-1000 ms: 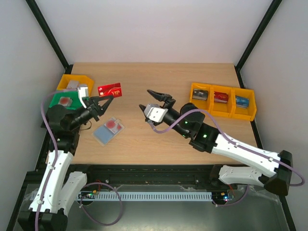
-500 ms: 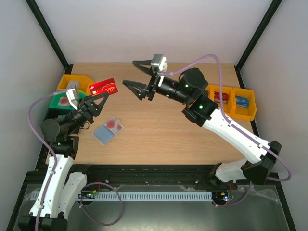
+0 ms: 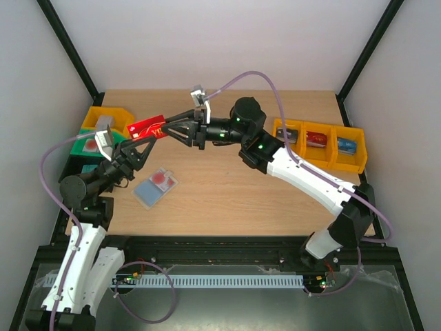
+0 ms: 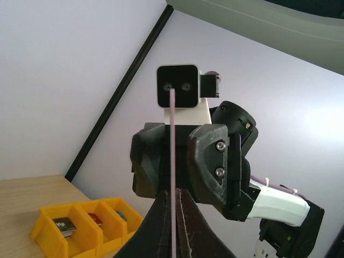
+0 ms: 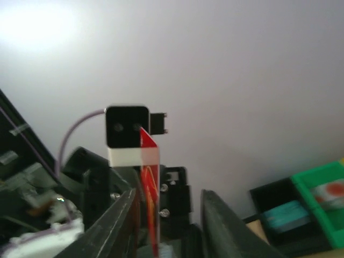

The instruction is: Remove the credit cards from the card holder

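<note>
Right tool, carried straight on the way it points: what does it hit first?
The red credit card, held up by the left tool; its free end sits inside the open right tool. Directly behind the card, probably the left tool itself.

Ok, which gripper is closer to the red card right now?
Left. The left gripper is shut on the red card, pinching one edge; the right gripper straddles its other end, jaws open around it.

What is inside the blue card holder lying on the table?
In the flat blue-lined card holder, a pale item with a red round mark shows; anything tucked beneath it is covered.
</note>
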Controlling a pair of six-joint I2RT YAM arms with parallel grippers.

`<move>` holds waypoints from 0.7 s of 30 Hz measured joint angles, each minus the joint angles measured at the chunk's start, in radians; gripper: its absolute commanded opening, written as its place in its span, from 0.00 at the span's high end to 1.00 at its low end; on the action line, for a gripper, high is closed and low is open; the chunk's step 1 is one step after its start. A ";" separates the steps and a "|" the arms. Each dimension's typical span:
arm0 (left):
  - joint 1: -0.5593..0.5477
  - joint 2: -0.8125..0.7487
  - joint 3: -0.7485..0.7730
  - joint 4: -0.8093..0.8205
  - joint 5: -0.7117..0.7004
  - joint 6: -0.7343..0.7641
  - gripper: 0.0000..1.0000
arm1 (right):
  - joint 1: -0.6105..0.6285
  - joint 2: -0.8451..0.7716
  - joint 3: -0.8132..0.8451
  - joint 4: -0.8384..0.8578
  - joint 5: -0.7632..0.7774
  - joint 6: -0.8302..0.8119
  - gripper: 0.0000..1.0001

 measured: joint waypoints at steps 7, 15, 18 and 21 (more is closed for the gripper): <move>-0.004 -0.002 -0.005 -0.002 -0.001 0.002 0.98 | 0.001 0.000 0.018 -0.015 -0.014 0.024 0.98; -0.010 -0.046 -0.063 -0.082 -0.085 0.042 0.00 | -0.084 -0.009 0.053 -0.160 0.010 0.011 0.98; 0.019 -0.087 -0.132 -0.209 -0.208 0.065 0.01 | -0.261 -0.033 0.049 -0.296 0.058 -0.014 0.98; 0.071 -0.132 -0.216 -0.355 -0.341 0.082 0.01 | -0.524 -0.069 0.013 -0.437 0.100 -0.064 0.98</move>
